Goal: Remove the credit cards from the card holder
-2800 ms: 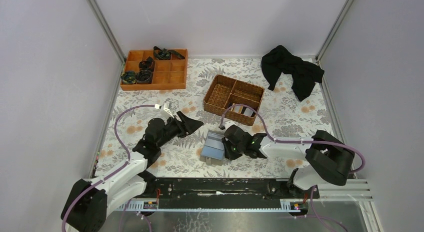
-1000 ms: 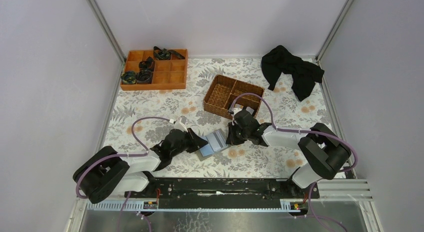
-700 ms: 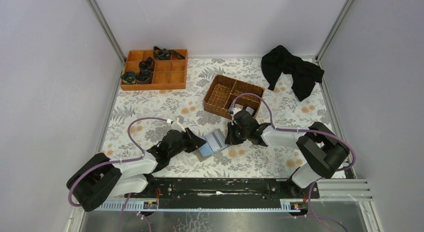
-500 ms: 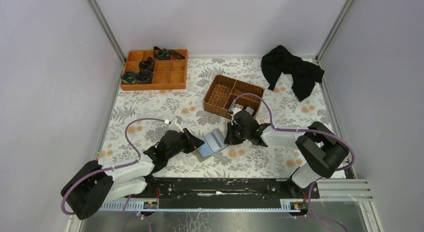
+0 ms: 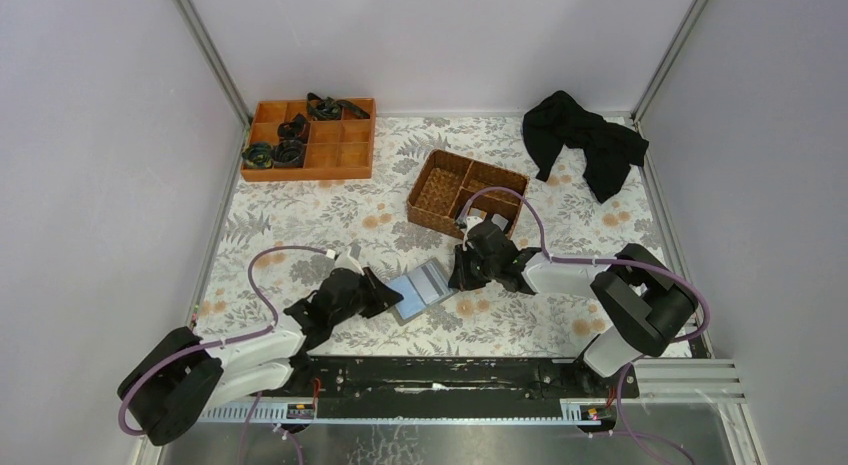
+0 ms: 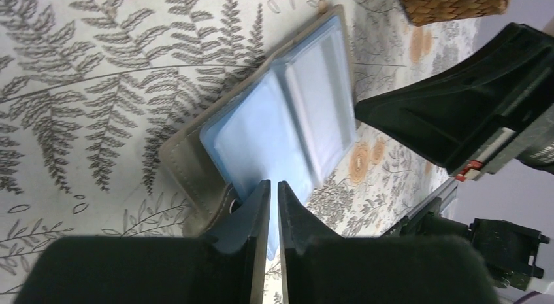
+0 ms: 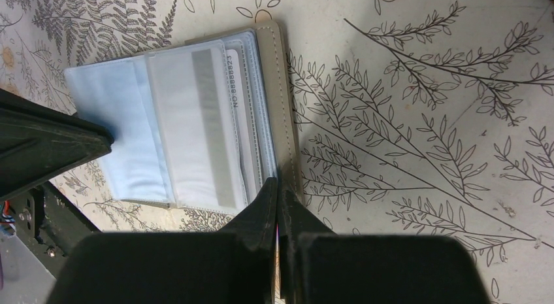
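left claw point(image 6: 270, 186) | grips card holder point(image 6: 287, 127) edge (right claw point(image 7: 277, 185) opposite); wicker basket point(image 5: 440, 190) beyond

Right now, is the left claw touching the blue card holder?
Touching. The left wrist view shows the left claw pinching the edge of a blue sleeve of the card holder between its nearly shut fingers.

The pale blue-grey bifold card holder point(image 5: 421, 288) lies open and flat; a pale grey-striped card point(image 7: 225, 127) sits in its clear sleeve.
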`<state>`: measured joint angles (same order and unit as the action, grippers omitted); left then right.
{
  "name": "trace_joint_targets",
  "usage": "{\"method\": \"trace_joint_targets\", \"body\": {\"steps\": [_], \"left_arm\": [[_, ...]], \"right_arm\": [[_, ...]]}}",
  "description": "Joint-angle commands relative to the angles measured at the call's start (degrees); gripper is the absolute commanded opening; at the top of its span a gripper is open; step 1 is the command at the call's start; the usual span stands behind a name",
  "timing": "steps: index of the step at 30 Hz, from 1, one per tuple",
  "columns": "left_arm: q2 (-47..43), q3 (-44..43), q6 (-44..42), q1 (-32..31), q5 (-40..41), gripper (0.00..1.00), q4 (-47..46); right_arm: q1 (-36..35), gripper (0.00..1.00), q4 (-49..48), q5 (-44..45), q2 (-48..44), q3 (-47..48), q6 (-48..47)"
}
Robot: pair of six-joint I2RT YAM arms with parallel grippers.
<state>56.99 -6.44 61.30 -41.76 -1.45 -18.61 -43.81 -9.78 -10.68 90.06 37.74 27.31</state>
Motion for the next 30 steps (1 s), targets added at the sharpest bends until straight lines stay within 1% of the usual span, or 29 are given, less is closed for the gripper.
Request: {"method": "trace_joint_targets", "body": {"steps": [1, 4, 7, 13, 23, 30], "left_arm": [[2.7, 0.2, 1.1, -0.3, 1.5, 0.14, 2.4], [7.5, -1.0, 1.5, -0.3, 1.4, 0.13, 3.7], [9.6, -0.4, 2.8, -0.3, 1.3, 0.11, 1.6], [9.3, -0.7, 2.5, -0.3, 2.0, 0.11, 2.4], [8.7, -0.5, 2.3, -0.3, 1.8, 0.11, 2.8], [9.9, -0.3, 1.9, 0.1, 1.2, 0.11, 1.9]], "right_arm": [[0.1, 0.0, 1.4, -0.7, -1.4, 1.4, -0.6], [0.1, 0.0, 3.1, -0.1, -3.6, 2.7, -1.2], [0.1, 0.0, 4.4, 0.5, -5.1, 3.9, -1.7], [0.2, 0.0, 5.1, 0.3, -4.0, 5.7, -2.4], [0.1, 0.0, 1.4, -2.2, 1.0, 4.2, -1.2], [0.1, 0.0, -0.5, -6.2, 1.1, 3.8, 0.3]]}}
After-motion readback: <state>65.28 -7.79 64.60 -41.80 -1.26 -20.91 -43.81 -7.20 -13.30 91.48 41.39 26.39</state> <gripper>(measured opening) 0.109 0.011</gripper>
